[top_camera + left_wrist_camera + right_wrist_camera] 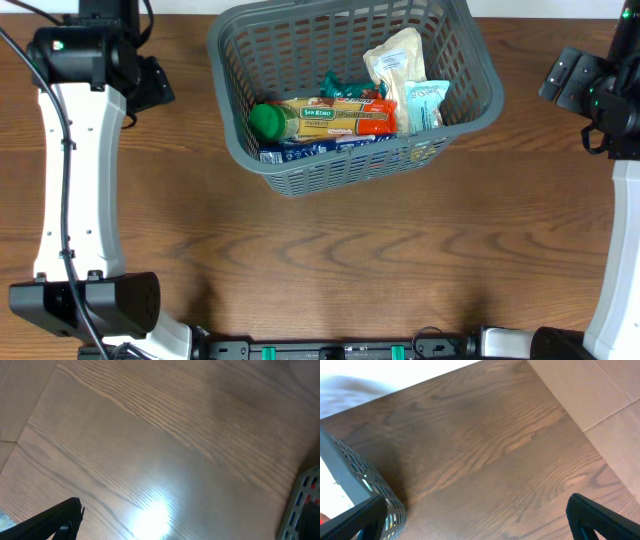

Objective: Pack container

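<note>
The container (330,172), at twelve o'clock on the counter (330,260), is filled with groceries (340,118); nothing is seen left outside. The right gripper (477,519) is spread wide and empty; the left gripper (157,88) is too.

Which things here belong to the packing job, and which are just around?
Part of the job:
- basket
- pasta packet, inside it
- green-capped item, inside it
- cream bag, inside it
- pale blue packet, inside it

Just around:
- wooden table
- pale floor past the table edge
</note>
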### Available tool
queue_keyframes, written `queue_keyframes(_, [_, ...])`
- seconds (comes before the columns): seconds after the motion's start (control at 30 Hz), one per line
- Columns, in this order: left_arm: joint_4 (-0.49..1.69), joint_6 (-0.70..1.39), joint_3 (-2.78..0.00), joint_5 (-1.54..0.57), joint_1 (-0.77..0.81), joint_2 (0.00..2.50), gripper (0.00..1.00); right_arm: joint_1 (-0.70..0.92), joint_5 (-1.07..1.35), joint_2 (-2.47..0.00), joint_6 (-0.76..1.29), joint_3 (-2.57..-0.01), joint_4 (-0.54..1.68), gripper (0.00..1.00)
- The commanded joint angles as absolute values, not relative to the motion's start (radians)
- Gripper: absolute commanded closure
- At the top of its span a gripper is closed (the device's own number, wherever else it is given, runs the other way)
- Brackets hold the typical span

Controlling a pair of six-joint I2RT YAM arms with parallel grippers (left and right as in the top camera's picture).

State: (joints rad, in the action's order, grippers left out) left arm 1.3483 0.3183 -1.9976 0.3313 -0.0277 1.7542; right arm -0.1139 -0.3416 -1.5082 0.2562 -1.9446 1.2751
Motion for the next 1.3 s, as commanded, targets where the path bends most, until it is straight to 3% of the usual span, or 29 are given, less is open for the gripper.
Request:
queue_keyframes(0.0, [1.341, 0.327, -1.998, 0.33, -0.07, 1.762, 0.01, -0.118, -0.358, -1.507, 0.269, -1.95, 1.276, 0.01])
queue_keyframes(0.37, [1.341, 0.317, -1.998, 0.326, -0.212, 1.762, 0.01, -0.118, -0.358, -1.507, 0.269, -1.95, 1.276, 0.01])
queue_keyframes(0.63, [1.315, 0.071, -1.998, 0.067, -0.212, 1.762, 0.01, -0.118, -0.358, -1.507, 0.269, -1.95, 1.276, 0.01])
queue_keyframes(1.27, [1.316, 0.038, -1.998, 0.063, -0.212, 1.762, 0.01, -0.118, -0.358, -1.507, 0.269, -1.95, 1.276, 0.01])
